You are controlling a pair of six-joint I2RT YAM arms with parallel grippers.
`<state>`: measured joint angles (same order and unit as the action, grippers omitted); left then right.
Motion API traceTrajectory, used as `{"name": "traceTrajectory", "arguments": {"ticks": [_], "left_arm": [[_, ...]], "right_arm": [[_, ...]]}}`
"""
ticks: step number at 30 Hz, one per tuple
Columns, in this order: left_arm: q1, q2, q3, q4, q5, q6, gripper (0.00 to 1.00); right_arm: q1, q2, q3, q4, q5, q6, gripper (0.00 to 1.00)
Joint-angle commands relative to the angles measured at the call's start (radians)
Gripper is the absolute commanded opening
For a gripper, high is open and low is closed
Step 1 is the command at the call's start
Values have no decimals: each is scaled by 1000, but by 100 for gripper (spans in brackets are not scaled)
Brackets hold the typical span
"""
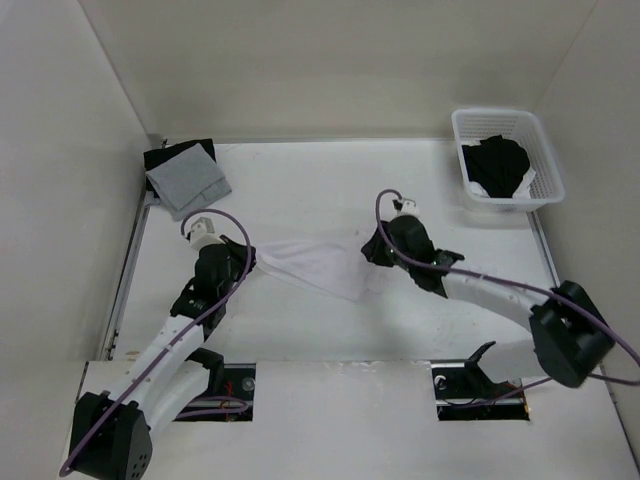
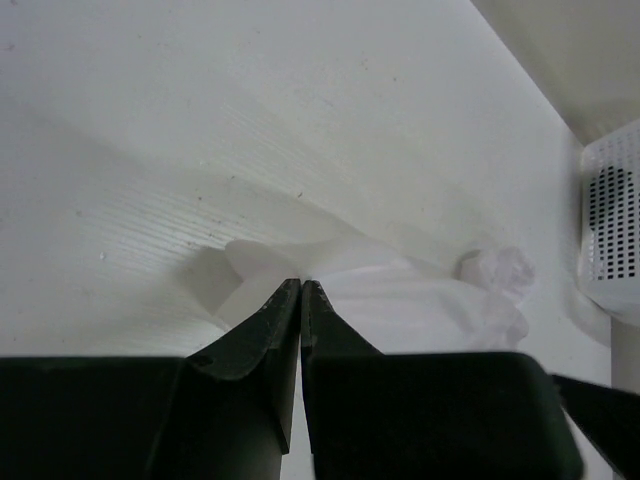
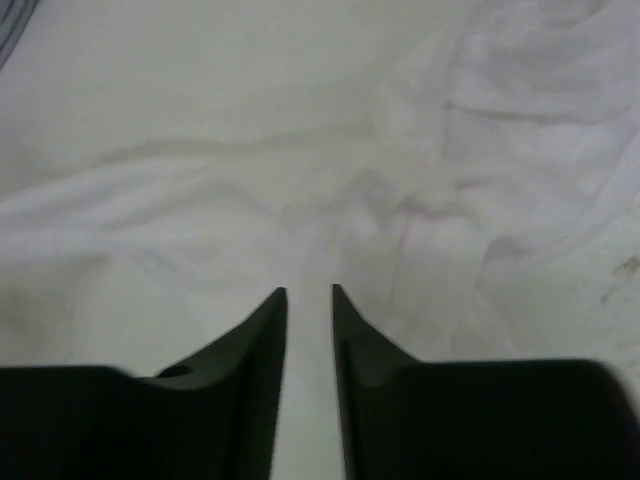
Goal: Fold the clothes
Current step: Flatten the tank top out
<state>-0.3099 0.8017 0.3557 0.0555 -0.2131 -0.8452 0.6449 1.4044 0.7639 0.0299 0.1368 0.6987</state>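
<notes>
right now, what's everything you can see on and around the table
white garment: one, white, mid-table, crumpled
grey cloth: one, grey, far left corner
black cloth: one, black, partly under the grey cloth
basket: one, white, far right corner
black garment: one, black, inside the basket
table: one, white
left gripper: one, black, shut on the white garment's edge
right gripper: one, black, nearly shut over the white garment

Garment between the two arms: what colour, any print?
Plain white garment, no print visible. The top external view shows it best.
</notes>
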Motion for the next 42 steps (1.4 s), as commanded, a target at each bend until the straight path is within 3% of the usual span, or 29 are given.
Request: {"name": "traceTrajectory", "arguments": {"ticks": [1,3,5,7,9,12,17,23,26,30,37,42], "left_arm": [[7,5,-26,37,21,-3,3],[5,11,-32,40,24,-3,3],[-1,19,-34,41,21,-3,2],[-11,34,-32,38,17,3,1],[-19,42,-35,49,14,1,1],[-27,42,-37,53,17,-3,1],[-28,18,-38,56,23,-5,1],[-31,25,-31,63,24,-3,1],[-40,30,-24,69,24,-5,1],[-50,22,-14,61,18,-5,1],[-90,-67,112,32,-25,-5,1],[-162,-168,322,46,-155,35,1]], "right_arm": [[127,-126,-138,84,37,105,19],[193,-153,-196,82,59,149,7],[241,-160,-231,82,86,182,7],[276,-157,-258,90,98,197,16],[287,-136,-276,114,104,208,31],[287,-88,-287,165,106,208,43],[275,-18,-281,214,92,208,45],[275,28,-279,223,109,225,32],[273,22,-282,225,122,225,17],[278,-40,-279,190,141,229,6],[347,-439,-174,-82,227,171,2],[420,-720,56,-307,358,35,1]]}}
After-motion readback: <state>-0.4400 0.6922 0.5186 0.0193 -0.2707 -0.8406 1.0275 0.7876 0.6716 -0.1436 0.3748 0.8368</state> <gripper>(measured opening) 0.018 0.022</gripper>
